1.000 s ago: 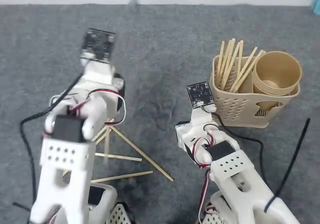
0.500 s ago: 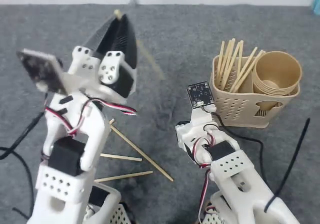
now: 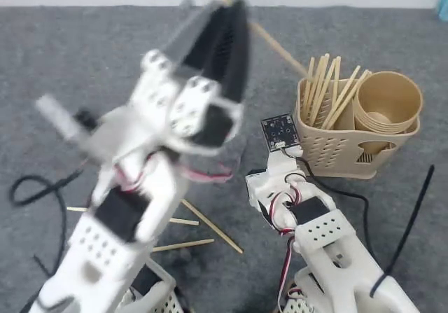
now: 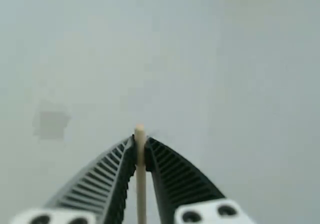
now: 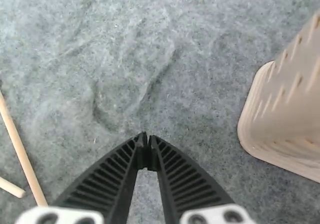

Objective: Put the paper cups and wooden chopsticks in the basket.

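Left gripper [image 4: 140, 142], raised above the table [image 3: 63, 61], pinches one wooden chopstick [image 3: 278, 45] slanting toward the basket [image 3: 336, 160] holding paper cups [image 3: 387, 103], while right gripper [image 5: 148, 140] rests pressed together, empty, beside that basket.

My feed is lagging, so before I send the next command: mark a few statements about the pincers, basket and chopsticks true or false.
1. The left pincer is shut on a thin wooden chopstick. True.
2. The beige perforated plastic basket is empty. False: it holds upright chopsticks and stacked tan paper cups.
3. The right pincer grips a cup. False: it is shut on nothing, over the grey felt mat.
4. Loose chopsticks lie on that mat. True.
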{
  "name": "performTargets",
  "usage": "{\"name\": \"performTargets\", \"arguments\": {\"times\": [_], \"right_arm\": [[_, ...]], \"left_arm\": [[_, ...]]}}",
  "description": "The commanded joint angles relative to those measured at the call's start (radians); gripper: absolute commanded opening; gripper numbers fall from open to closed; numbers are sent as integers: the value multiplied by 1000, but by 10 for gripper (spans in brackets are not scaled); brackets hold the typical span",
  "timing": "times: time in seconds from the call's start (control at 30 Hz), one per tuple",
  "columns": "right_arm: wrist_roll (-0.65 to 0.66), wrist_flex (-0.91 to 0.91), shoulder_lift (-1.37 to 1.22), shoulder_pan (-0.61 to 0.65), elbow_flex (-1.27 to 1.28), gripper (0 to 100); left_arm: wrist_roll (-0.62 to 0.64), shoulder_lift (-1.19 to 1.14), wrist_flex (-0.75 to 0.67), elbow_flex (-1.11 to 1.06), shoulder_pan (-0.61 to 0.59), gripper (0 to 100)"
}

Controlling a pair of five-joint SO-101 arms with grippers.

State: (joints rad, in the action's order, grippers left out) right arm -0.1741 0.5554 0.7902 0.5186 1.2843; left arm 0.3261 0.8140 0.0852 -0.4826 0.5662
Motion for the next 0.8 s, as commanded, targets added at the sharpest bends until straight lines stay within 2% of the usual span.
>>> {"name": "performTargets", "arguments": {"times": [0.0,0.27,0.47,0.63,0.77], "right_arm": [[23,-19,36,8,-6,9],[25,-19,36,8,-6,9],[25,-19,36,8,-6,9],[25,-19,36,10,-8,9],[25,-19,36,10,-8,9]], "left_arm": [[14,-129,5,82,34,13],[12,-347,5,102,40,13],[9,-371,2,-1,66,13],[-92,-373,2,-96,98,13],[-97,-411,-12,-137,104,13]]}}
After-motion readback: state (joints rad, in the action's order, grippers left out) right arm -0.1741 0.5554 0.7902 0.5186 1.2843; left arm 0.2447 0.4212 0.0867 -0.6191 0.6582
